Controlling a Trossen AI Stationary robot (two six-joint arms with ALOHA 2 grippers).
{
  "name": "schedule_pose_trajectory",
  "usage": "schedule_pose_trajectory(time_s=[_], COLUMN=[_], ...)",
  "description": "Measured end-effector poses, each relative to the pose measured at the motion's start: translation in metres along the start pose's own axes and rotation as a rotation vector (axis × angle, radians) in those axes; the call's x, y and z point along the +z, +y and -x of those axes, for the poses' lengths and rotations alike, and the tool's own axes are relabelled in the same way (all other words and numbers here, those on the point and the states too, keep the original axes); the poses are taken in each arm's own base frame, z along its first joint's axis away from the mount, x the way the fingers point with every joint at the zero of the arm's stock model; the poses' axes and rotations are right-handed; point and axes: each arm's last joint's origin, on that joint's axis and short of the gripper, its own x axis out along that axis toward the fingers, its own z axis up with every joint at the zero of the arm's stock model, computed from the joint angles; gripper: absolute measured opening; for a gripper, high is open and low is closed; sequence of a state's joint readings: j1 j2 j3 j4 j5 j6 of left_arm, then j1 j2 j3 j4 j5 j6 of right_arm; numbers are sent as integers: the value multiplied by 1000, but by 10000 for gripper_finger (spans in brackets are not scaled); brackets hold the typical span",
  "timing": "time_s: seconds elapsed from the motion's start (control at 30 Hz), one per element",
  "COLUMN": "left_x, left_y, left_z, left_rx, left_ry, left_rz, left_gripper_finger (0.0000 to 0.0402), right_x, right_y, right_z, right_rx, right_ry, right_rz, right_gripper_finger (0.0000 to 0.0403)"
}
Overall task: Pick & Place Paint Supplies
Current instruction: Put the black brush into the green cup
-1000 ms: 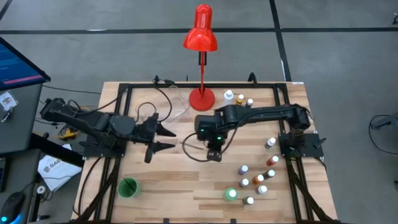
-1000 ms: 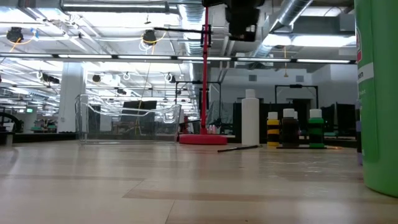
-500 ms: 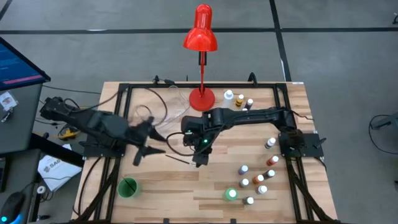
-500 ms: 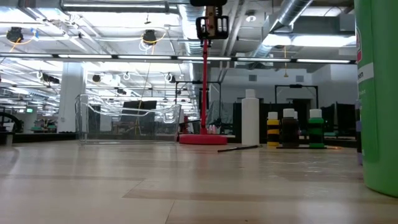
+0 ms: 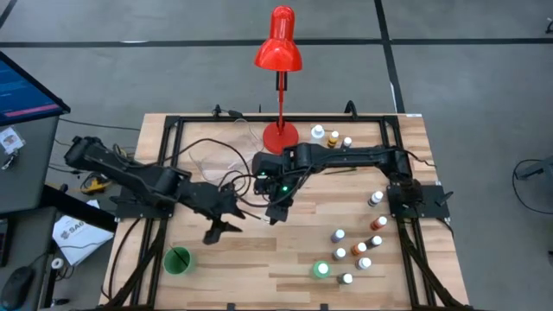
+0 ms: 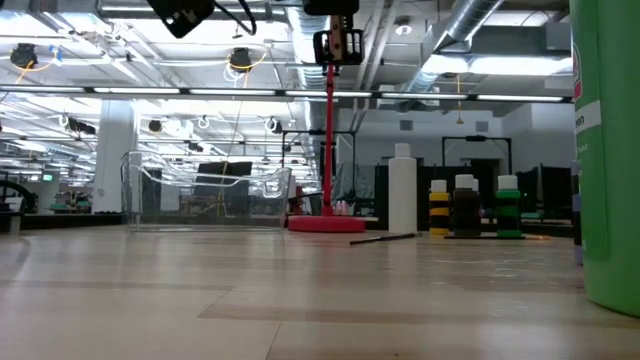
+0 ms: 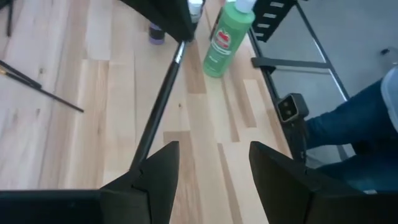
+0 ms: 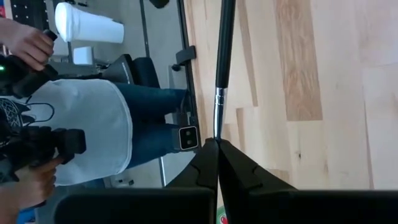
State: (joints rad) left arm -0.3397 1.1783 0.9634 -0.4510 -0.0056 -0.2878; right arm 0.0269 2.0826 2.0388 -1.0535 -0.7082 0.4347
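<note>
A: Brush [image 8: 222, 56] sits clenched in the right tool [image 8: 217, 146], handle pointing away from its tips over the table [image 8: 323, 74]; this wrist view shows the pinch.

B: And the left tool [image 7: 212, 163]?

A: Released, fingers [image 7: 163, 163] apart, holding nothing. A green bottle [image 7: 226, 38] stands ahead of it.

B: Changes?

A: From above, the left tool [image 5: 226, 218] has swung in beside the right tool [image 5: 275, 212]. Small bottles [image 5: 363, 250] sit well apart from both.

Lamp [image 5: 279, 130] at the table's [image 5: 259, 259] back edge; bottles [image 5: 359, 246] cluster right; cup [image 5: 178, 259] front left; both grippers mid-table.
</note>
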Motion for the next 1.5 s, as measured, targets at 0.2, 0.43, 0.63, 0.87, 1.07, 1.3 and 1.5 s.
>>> schedule_pose_trajectory(time_s=[0.2, 0.43, 0.63, 0.87, 1.07, 1.3, 1.5], left_x=[3, 8, 9, 7, 5, 6, 6], left_y=[0, -4, 2, 10, 14, 17, 17], left_z=[14, 59, 49, 17, 10, 8, 7], left_rx=[-20, -39, 35, 78, 83, 74, 74], left_ry=[-53, -222, -196, -83, -46, -39, -36], left_rz=[6, -18, -76, -99, -91, -81, -79], left_gripper_finger=[186, 186, 186, 186, 186, 174, 119], right_x=[0, 0, 1, 1, 1, 2, 2], right_y=[0, 0, 0, 1, 2, 3, 3], right_z=[0, 0, 0, -1, -2, -2, -2], right_rx=[-5, -7, -6, -2, 0, 6, 12], right_ry=[-3, -4, -10, -15, -13, -20, -25], right_rz=[15, 16, 22, 31, 33, 41, 47], right_gripper_finger=[0, 0, 0, 0, 0, 0, 0])
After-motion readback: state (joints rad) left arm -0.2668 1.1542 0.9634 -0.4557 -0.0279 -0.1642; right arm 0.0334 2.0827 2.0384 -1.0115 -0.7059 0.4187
